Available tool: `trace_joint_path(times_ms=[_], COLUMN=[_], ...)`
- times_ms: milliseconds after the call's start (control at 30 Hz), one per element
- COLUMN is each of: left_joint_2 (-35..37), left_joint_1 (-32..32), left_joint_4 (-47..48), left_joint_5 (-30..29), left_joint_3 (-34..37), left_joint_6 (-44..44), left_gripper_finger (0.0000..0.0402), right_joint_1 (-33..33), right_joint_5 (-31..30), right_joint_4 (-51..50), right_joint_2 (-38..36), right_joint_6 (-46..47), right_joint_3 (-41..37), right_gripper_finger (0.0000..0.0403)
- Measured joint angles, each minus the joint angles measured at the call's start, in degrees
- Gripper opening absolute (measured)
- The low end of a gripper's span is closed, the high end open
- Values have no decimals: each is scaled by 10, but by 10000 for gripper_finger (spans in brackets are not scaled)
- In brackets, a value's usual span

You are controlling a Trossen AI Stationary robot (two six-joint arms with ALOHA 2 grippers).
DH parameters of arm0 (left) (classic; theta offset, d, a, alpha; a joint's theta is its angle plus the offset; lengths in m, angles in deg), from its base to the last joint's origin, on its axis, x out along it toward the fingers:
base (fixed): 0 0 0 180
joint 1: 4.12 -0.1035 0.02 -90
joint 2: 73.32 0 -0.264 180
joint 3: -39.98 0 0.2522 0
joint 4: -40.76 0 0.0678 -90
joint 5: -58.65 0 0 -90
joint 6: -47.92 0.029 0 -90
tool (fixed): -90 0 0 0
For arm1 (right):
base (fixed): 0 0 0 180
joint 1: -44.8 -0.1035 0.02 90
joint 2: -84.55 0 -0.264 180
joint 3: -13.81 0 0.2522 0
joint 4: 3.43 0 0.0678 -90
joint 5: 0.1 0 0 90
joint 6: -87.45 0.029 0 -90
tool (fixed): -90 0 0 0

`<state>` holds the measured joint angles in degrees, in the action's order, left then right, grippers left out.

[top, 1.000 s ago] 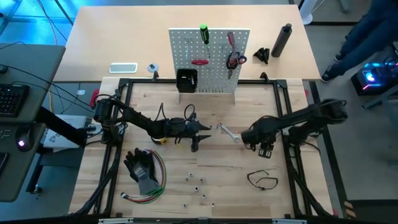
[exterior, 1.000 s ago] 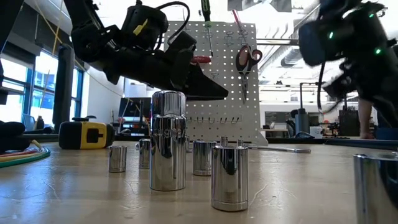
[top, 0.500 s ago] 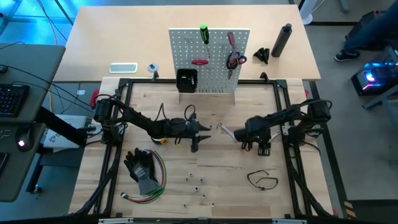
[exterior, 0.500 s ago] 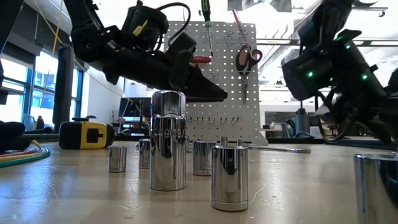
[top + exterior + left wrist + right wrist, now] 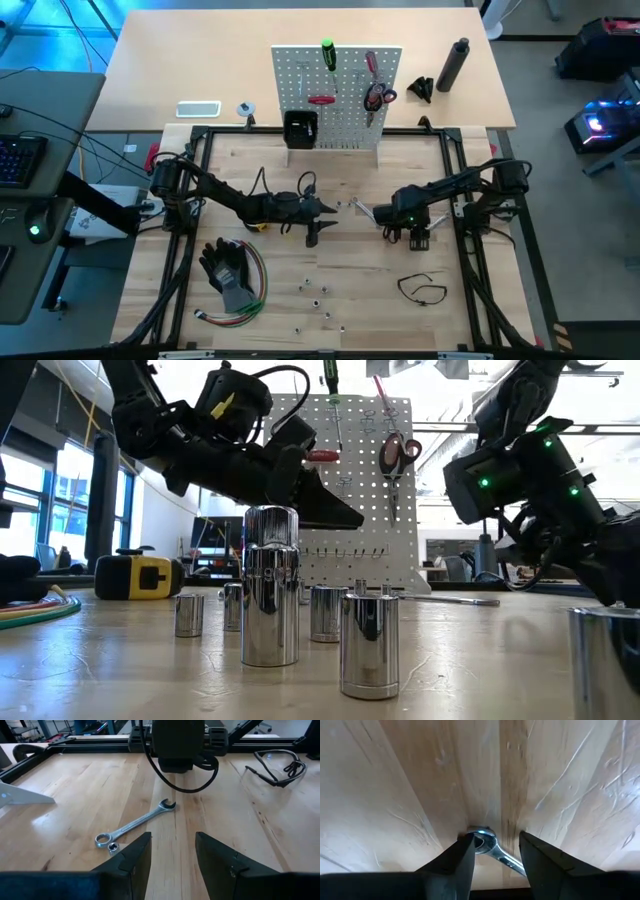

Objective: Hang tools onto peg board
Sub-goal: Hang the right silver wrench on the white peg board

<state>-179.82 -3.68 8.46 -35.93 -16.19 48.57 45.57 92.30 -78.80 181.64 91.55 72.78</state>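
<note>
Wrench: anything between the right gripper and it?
Nothing visible. The right gripper is open, fingers straddling the wrench ring end on the bare table. The left gripper waits open nearby.

Grey floor (image 5: 560, 250) surrounds the light wooden surface (image 5: 300, 50); tall bright windows (image 5: 60, 500) and ceiling pipes (image 5: 470, 455) show beyond.

Black gloves (image 5: 226, 268) with a bundle of coloured wires (image 5: 257, 290) at seven o'clock on the wooden tabletop (image 5: 350, 250), dark cylindrical bottle (image 5: 455, 64) at one o'clock, white phone (image 5: 198, 109) at eleven o'clock, keyboard (image 5: 20, 160) at nine o'clock
</note>
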Motion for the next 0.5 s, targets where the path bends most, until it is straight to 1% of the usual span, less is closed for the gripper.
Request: trace_joint_path(times_ms=[100, 233, 400, 500], left_joint_2=[0, 0, 0, 0], left_joint_1=[0, 0, -1, -1], left_joint_4=[0, 0, 0, 0], left_joint_5=[0, 0, -1, -1], left_joint_3=[0, 0, 0, 0], left_joint_6=[0, 0, 0, 0], left_gripper_finger=[147, 147, 147, 147], right_joint_1=[0, 0, -4, -8], right_joint_5=[-1, -4, -5, -15], right_joint_4=[6, 32, 67, 78], right_joint_2=[0, 0, 0, 0], right_joint_6=[2, 13, 11, 1], right_joint_3=[4, 33, 89, 134], right_gripper_finger=[151, 151, 151, 151])
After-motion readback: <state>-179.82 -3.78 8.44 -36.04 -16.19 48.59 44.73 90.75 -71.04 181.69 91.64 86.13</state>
